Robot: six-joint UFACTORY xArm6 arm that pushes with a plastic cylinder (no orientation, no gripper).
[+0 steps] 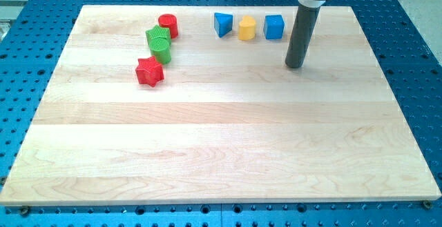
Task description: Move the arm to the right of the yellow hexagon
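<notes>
seven blocks on wooden board, my tip right of yellow hexagon, below-right of blue cube, no gripper, bare rod

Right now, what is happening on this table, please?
A single arm with a dark rod works over a wooden board. My tip rests on the board, to the view's right of and a little below the blue cube, touching no block. The yellow hexagon sits between that cube and a blue triangular block near the view's top. Further left are a red cylinder, two green blocks and a red star.
</notes>
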